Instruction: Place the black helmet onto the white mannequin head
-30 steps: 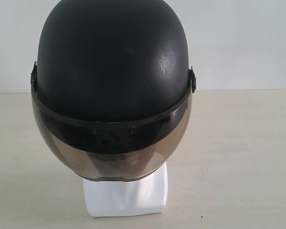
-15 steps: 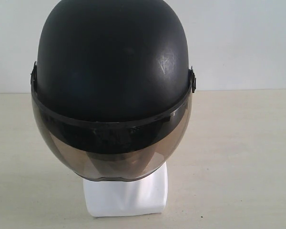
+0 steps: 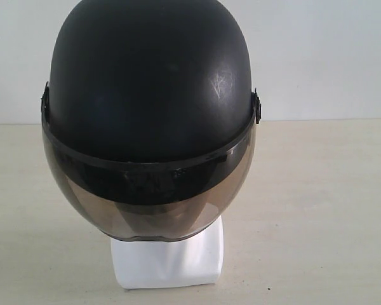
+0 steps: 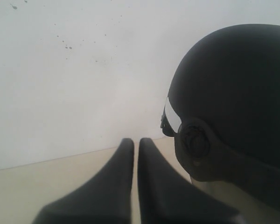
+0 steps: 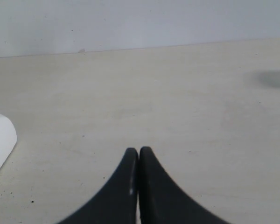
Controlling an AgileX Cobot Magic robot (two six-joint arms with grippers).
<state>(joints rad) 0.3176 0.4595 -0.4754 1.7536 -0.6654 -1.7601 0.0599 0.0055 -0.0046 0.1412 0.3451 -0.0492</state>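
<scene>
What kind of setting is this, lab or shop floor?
Likely a lab test bench, not a shop floor: a plain beige table against a blank white wall, with a black helmet staged on a white mannequin head.

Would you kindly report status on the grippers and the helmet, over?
Both shut, empty: left gripper, right gripper. The black helmet sits on the white mannequin head. Nothing in the way.

changes over the last second: none visible | helmet (image 3: 149, 82): position, tilt and visor (image 3: 146, 203) edge match both earlier exterior views | mannequin head (image 3: 168, 260): neck base on the same spot of the table (image 3: 317, 210) | wrist views: nothing earlier to compare against
</scene>
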